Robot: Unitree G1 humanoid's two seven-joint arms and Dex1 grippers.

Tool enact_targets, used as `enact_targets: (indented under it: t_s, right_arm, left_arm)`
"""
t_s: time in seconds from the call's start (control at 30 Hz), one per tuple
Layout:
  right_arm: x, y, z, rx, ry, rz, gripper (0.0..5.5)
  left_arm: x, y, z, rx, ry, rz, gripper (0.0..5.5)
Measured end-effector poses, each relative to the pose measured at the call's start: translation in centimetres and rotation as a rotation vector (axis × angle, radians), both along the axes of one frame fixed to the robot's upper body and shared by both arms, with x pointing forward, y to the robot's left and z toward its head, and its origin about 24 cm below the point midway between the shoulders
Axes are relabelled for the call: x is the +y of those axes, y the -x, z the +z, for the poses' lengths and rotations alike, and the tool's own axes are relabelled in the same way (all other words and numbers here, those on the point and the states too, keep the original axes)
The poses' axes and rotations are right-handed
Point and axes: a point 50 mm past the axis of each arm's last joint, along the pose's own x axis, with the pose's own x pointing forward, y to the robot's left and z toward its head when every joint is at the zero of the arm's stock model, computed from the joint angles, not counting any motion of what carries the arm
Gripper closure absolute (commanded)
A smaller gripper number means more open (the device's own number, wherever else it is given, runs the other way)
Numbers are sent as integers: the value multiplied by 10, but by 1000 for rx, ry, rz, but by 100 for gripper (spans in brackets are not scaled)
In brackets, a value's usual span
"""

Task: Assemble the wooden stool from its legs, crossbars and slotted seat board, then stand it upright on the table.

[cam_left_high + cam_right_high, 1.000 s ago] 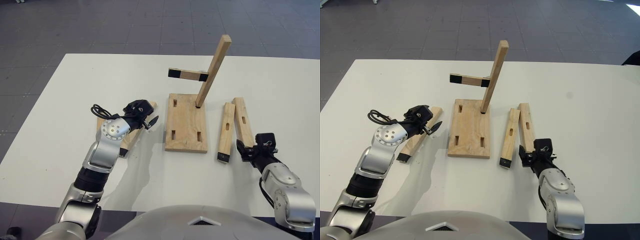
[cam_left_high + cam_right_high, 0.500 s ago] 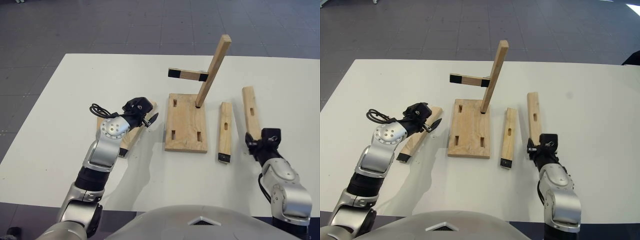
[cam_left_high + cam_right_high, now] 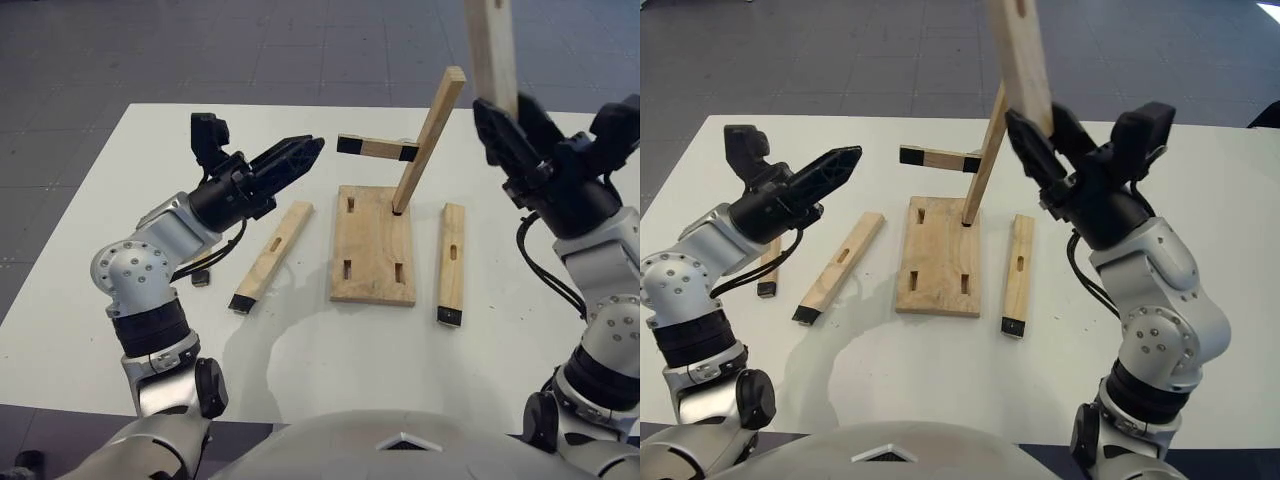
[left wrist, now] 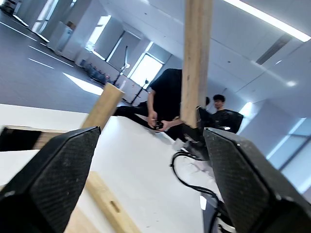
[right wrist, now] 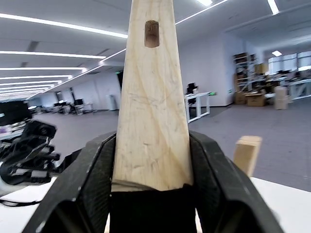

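Observation:
The slotted seat board (image 3: 372, 245) lies flat mid-table. One leg (image 3: 428, 140) stands tilted in its far right slot, and a crossbar (image 3: 375, 149) sticks out from that leg to the left. Another leg (image 3: 270, 255) lies left of the board, and a third (image 3: 451, 262) lies to its right. My right gripper (image 3: 512, 115) is raised above the table's right side, shut on the black-tipped end of a fourth leg (image 5: 151, 97) held upright. My left gripper (image 4: 150, 131) hovers open and empty above the table's left part, pointing toward the standing leg.
A short black-tipped crossbar (image 3: 767, 275) lies near the table's left side, under my left arm. The white table (image 3: 90, 260) has bare room at its front and far left. Dark floor lies beyond its far edge.
My right gripper picked the leg up from the table right of the board and raised it upright. My left arm lifted up off the left leg, uncovering it.

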Motion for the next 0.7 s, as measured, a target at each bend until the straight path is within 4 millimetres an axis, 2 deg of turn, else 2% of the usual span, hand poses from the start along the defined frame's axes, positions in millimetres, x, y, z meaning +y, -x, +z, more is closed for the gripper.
enact_targets:
  t_s: [0.07,0.2,0.27,0.5,0.6,0.7]
  right_arm:
    - [12,2,0,30,-18,172,345]
    - [24,7,-5,92,-50,380,345]
    - [27,7,-9,119,-34,423,345]
    - [39,12,-16,148,-13,509,345]
    - [41,15,-14,148,-40,547,345]
    - [42,17,-13,163,-85,591,345]
  left_arm:
    - [-8,1,2,23,36,-25,156]
    - [-19,6,7,25,66,-75,156]
    - [-22,8,10,21,81,-98,156]
    - [-28,13,25,7,157,-176,42]
    - [-28,16,28,4,171,-204,40]
    - [-27,18,28,-2,159,-227,82]
